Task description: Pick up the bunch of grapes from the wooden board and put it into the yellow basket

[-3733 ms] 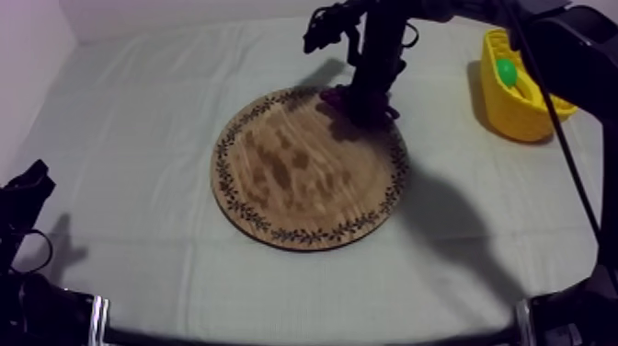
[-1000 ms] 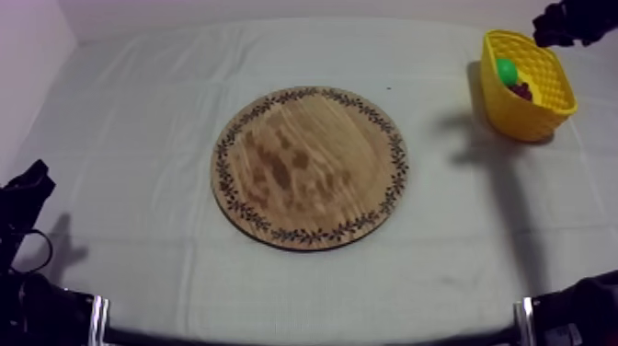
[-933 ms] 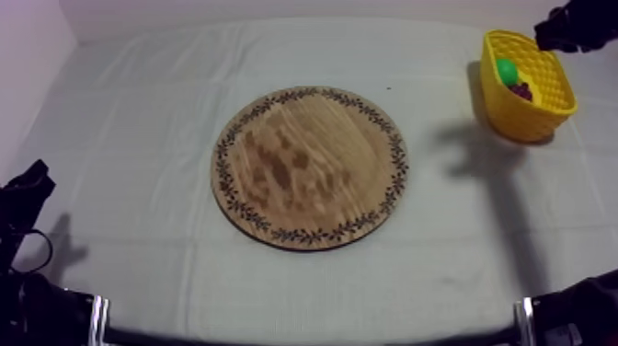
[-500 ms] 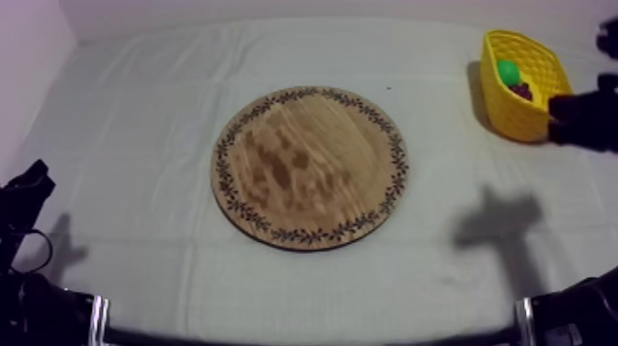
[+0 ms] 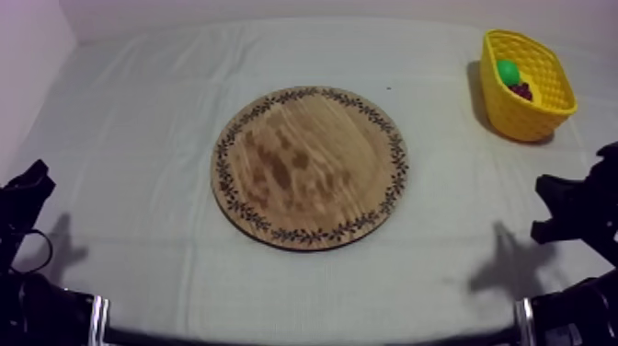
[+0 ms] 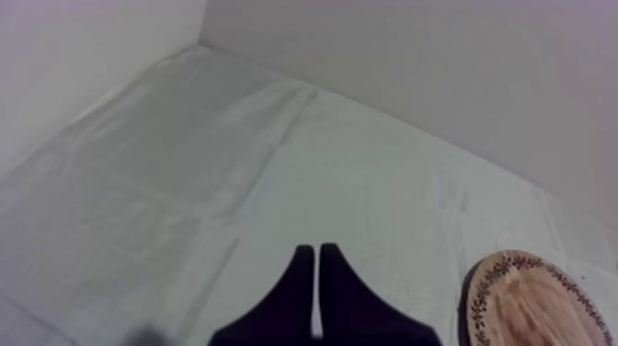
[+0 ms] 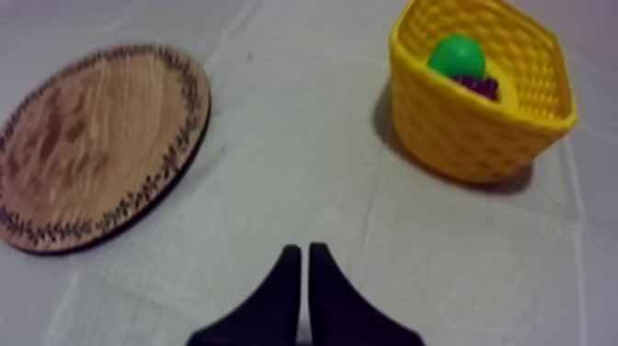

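Note:
The dark purple bunch of grapes lies inside the yellow basket at the far right, beside a green toy fruit. The round wooden board in the middle of the table is bare. My right gripper hangs low at the right side, well in front of the basket. In the right wrist view its fingers lie together as a narrow wedge, shut on nothing, facing the basket, the grapes and the board. My left gripper rests at the lower left, shut.
Grey-white cloth covers the table around the board. The basket stands close to the table's far right edge. The board's rim lies off to the side of my left gripper. A pale wall runs behind the table.
My right arm has drawn back from over the basket to the lower right, and its fingers have closed. The grapes, earlier on the board under that gripper, now lie in the basket.

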`<state>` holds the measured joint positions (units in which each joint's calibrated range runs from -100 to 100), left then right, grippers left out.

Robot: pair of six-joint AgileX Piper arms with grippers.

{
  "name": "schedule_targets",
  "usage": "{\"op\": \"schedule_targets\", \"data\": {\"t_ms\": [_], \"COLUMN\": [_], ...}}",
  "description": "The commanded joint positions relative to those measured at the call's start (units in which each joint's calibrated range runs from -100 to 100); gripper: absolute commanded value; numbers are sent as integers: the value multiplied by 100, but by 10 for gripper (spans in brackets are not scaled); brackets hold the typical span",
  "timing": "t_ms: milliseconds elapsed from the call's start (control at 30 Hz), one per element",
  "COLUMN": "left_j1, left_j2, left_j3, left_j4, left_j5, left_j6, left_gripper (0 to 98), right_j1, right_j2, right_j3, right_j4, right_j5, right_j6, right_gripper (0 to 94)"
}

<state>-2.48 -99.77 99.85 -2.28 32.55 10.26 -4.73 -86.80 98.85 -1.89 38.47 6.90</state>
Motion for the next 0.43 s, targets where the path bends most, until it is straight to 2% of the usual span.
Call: {"op": "schedule_targets", "data": {"t_ms": [0, 167, 400], "left_j1": [-1, -1, -1], "left_j2": [3, 3, 3], "left_j3": [4, 4, 4], "left_j4": [1, 1, 1], "left_j5": [3, 3, 3], "left_j6": [2, 2, 2], "left_gripper": [0, 0, 0], "right_j1": [3, -13, -91], "right_j2": [-261, -648, -871], "right_j3": [52, 86, 92], "right_j4": [41, 65, 65], "right_j5": [-107, -174, -139], "right_j6": [225, 569, 487], "right_gripper": [5, 4, 4]}}
